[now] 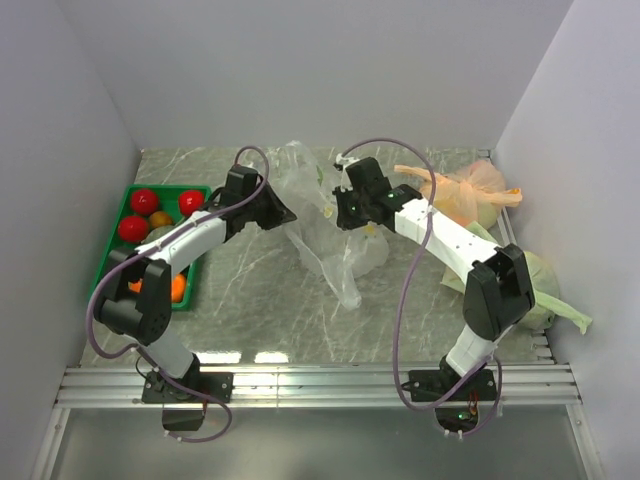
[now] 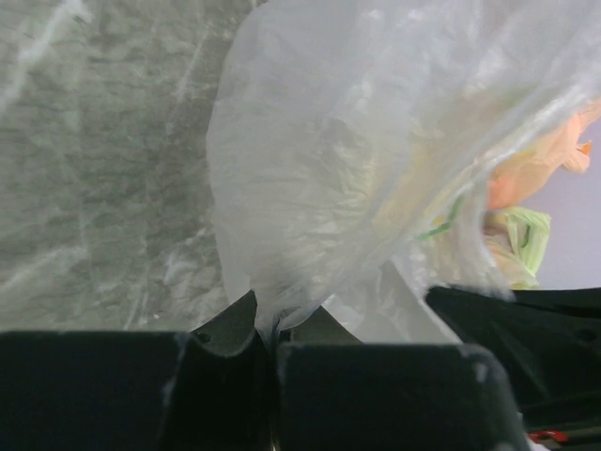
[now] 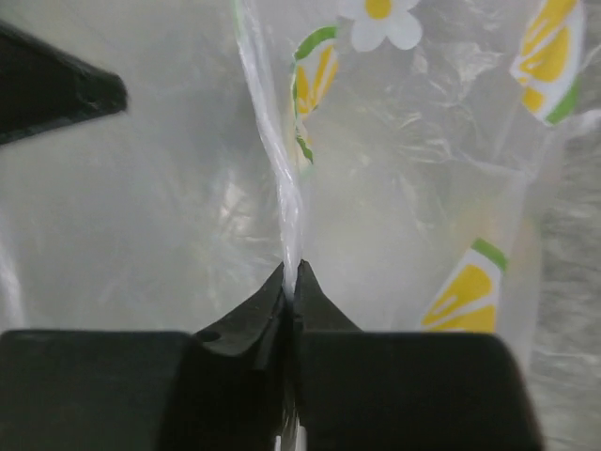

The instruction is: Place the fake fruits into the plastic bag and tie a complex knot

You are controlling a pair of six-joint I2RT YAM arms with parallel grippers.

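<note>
1. Plastic bag (image 1: 335,235). Thin clear film, heavily crinkled, glossy where lit. Printed with yellow-and-green citrus-slice marks and a small white daisy (image 3: 378,23). Held up over the middle of the table (image 1: 250,295) between the two arms, with the lower body slumped onto the surface in a loose tapering fold. A pale rounded mass showed through the film low down; could not be identified.

2. Left jaws. Black, blocky, matte. Closed flat, tips together, on a gathered pinch of the bag's left side. Film ballooned upward from the pinch in the left wrist view.

3. Right jaws. Same black build. Closed tight on a narrow twisted strand of the bag, which rose straight up from the tips like a cord.

4. Fake fruits (image 1: 143,200). Smooth glossy balls, three red and at least two orange, seated in a green rectangular tray (image 1: 168,190) at the table's left edge, well apart from the bag. One duller greenish piece among them, partly hidden under the left arm (image 1: 190,240).

5. Table. Grey-green marbled surface, pale veining.

6. Orange-tinted bag (image 1: 460,190). Crumpled, knotted, at far right.

7. Pale green bag (image 1: 550,295). Bulging, beside the right arm (image 1: 440,235).
</note>
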